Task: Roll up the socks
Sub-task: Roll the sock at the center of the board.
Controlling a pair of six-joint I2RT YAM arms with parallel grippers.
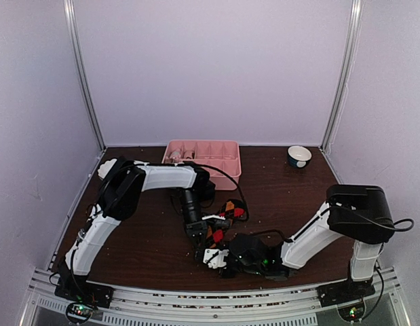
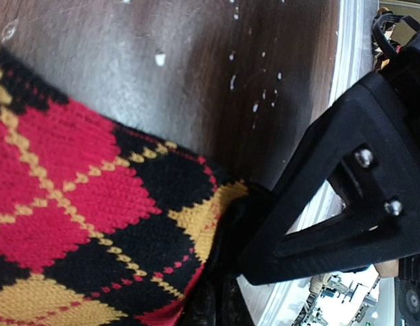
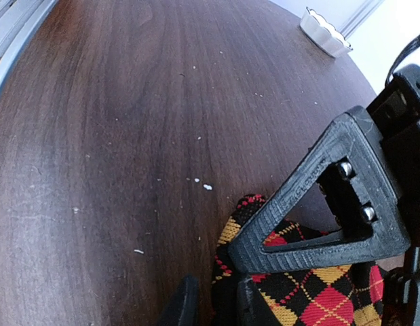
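Black socks with red and orange diamonds lie bunched at the table's middle. My left gripper reaches down onto them from behind. In the left wrist view the knit fills the left half, and the left gripper is shut with a fold of it pinched at the tips. My right gripper comes in low from the right at the socks' near end. In the right wrist view the socks' edge sits between the fingers of the right gripper. The jaws stand narrow, with a sliver of table between one fingertip and the fabric.
A pink compartment tray stands at the back centre. A small dark teal bowl with a white inside sits at the back right, and a different, white fluted dish shows in the right wrist view. Crumbs dot the dark wood table. Metal rails run along the near edge.
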